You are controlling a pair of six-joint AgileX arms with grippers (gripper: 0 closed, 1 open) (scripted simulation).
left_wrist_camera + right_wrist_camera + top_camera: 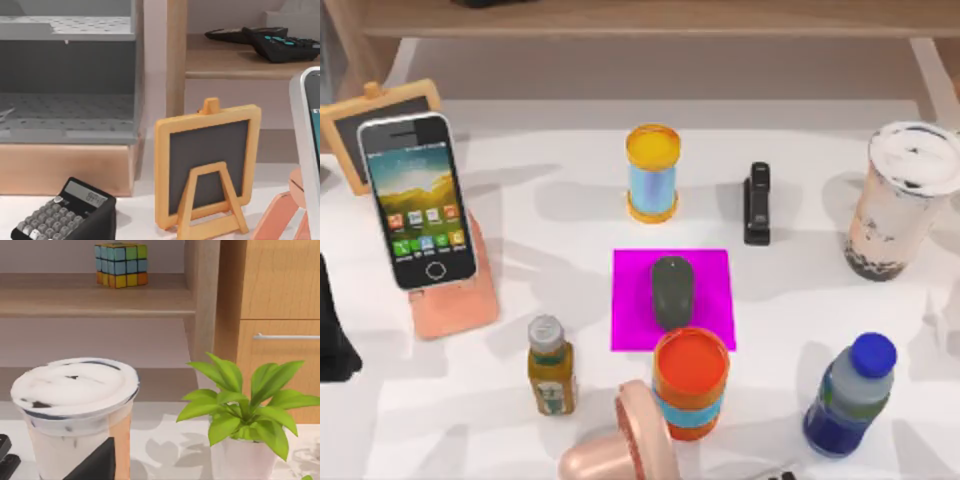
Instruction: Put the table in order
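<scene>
Start at your right gripper (97,462): one dark wedge of it shows just in front of the tall clear plastic cup of milk tea with a white lid (75,405). You cannot tell how wide the fingers stand. Your left arm (334,330) sits parked at the left edge of the large white counter (800,300), and there too you cannot tell how its gripper is set.

The counter fills the top view and carries everything else. The cup stands upright at its right side, with a green leafy plant in a white pot (245,410) near it. A black stapler (757,204) lies between the cup and a yellow-lidded can with a pale blue band (652,172).

At the centre lies a small magenta square mat (705,290) with a dark grey computer mouse (671,290) resting on it. An orange-lidded can (691,380) stands at the mat's near edge. A blue-capped bottle (850,395) stands to the right of this can and a small amber bottle with a grey cap (550,365) to its left.

On the left, a smartphone (417,200) leans on a peach stand (455,300), with an orange-framed mini chalkboard (207,160) behind it and a dark calculator (60,215) near the board.
</scene>
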